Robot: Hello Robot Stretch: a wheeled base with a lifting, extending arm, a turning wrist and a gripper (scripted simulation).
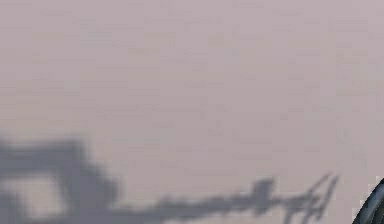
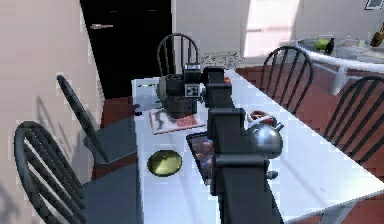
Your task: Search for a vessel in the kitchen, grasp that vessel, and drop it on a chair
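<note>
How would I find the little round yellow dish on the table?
Find the long white table ringed by dark chairs. The dish lies near its edge, left of the dark arm in the arm side view. It is flat, round and yellow-green, while the kettle across the arm is shiny silver.

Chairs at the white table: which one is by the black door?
The chair at the table head's far end; the other four line its long sides.
</note>
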